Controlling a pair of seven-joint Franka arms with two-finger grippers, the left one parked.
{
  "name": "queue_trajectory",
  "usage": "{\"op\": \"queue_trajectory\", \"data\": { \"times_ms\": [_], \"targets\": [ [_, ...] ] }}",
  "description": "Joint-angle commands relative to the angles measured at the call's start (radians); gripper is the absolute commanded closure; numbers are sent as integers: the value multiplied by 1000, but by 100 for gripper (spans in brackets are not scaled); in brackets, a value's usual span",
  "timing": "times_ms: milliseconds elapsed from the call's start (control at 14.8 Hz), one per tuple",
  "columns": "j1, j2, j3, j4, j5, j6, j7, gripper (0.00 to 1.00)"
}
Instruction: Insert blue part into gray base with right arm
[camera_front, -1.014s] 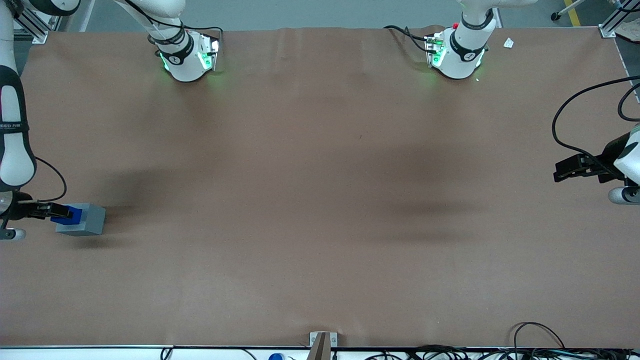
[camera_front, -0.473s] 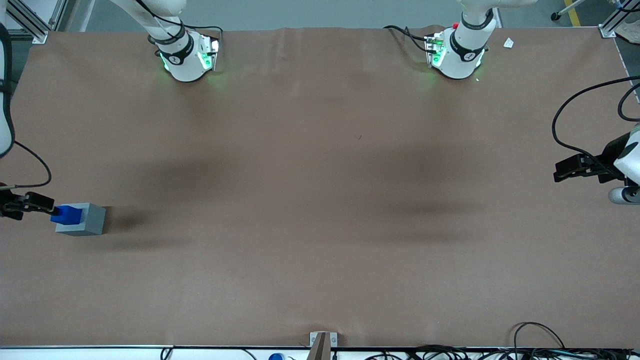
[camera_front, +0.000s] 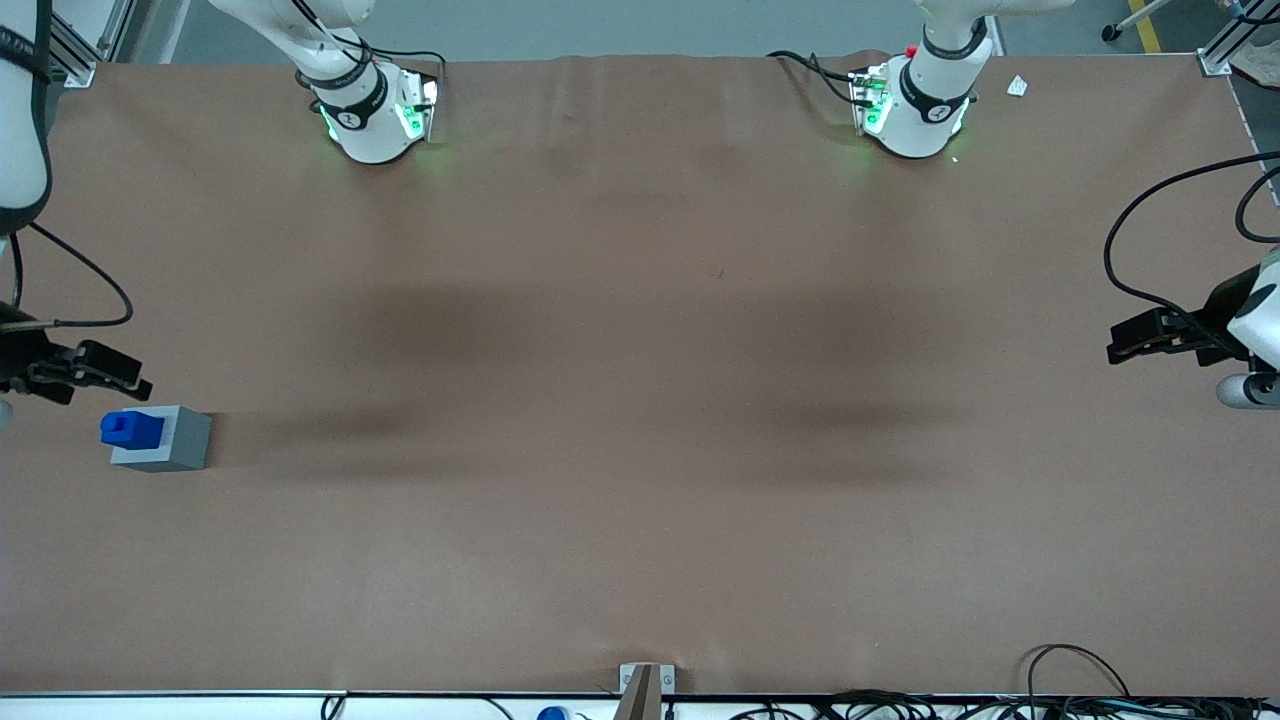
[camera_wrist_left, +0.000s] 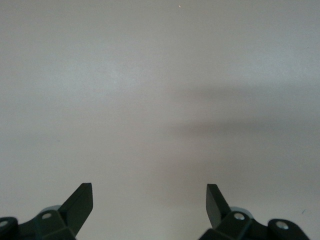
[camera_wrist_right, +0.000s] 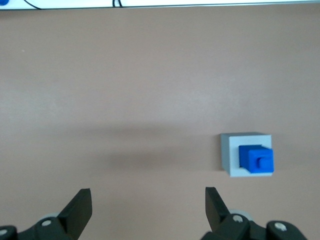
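Gray base (camera_front: 162, 440): on the worktop (camera_front: 640, 400), near its edge at the working arm's end.
Blue part (camera_front: 130, 428): seated in the base's recess, upper step protruding.
Gripper (camera_front: 138, 383): above the worktop, apart from the base, fingers spread wide, empty; arm cut off by frame.

A big brown tabletop (camera_front: 640, 400) fills almost the whole front view. It looks flat and smooth, like it is covered with brown paper. Soft dark shadows (camera_front: 840, 415) lie across its middle. Green light (camera_front: 405, 120) glows on the brown cover farthest from the front camera. A gray floor (camera_front: 600, 25) shows past the tabletop there, with a yellow line (camera_front: 1145, 25) on it. Silver metal bars (camera_front: 65, 50) stand at the tabletop's corners. A small white scrap (camera_front: 1017, 86) lies near one corner. Black cables (camera_front: 900, 705) bunch along the nearest edge, by a small metal bracket (camera_front: 645, 680).
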Motion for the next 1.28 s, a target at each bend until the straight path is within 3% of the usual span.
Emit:
{"op": "queue_trajectory", "data": {
  "times_ms": [0,473,811,1216],
  "targets": [
    [16,-95,-6,-74,7,-13,41,0],
    [22,-269,-5,-161,-6,-92,83,0],
    [44,-289,-1,-158,-47,-141,84,0],
    [52,-278,-3,-96,-52,-151,83,0]
  ]
}}
